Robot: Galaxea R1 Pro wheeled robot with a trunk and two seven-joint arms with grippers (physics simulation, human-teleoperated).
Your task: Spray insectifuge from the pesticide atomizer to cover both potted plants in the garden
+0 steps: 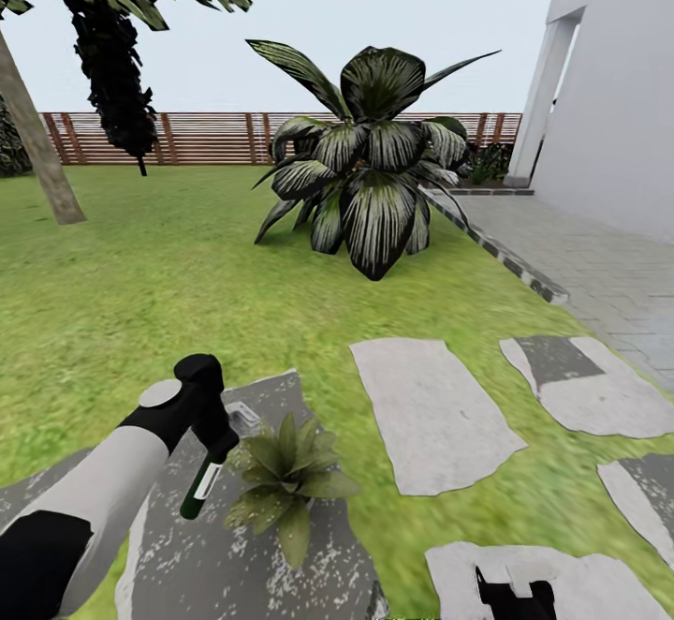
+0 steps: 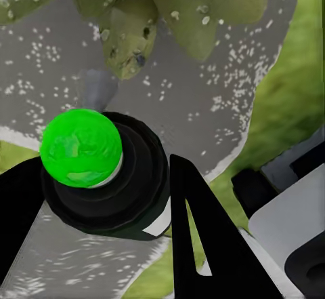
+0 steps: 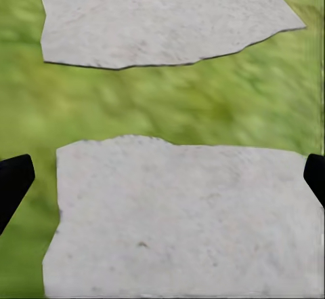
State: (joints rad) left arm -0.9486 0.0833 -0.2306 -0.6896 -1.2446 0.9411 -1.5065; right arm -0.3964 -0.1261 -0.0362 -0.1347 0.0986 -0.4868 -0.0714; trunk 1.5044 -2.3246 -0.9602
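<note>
My left gripper (image 1: 217,451) is shut on the pesticide atomizer (image 1: 199,489), a slim dark bottle that hangs downward just left of one potted plant (image 1: 285,481). That plant is a low green rosette on a grey stone slab (image 1: 206,554). In the left wrist view the atomizer (image 2: 112,190) shows its green dot between my black fingers (image 2: 203,245), and the plant's leaves (image 2: 169,7) lie just beyond. White specks dot the leaves and the slab. The second potted plant is out of view. My right gripper (image 1: 513,597) is open over a stepping stone (image 3: 183,217), holding nothing.
A big striped-leaf shrub (image 1: 370,180) stands ahead on the lawn, and a palm trunk (image 1: 37,147) rises at far left. Pale stepping stones (image 1: 431,414) lie to the right in the grass. A paved path (image 1: 599,273) and a white building (image 1: 618,86) border the right side; a wooden fence (image 1: 206,138) closes the back.
</note>
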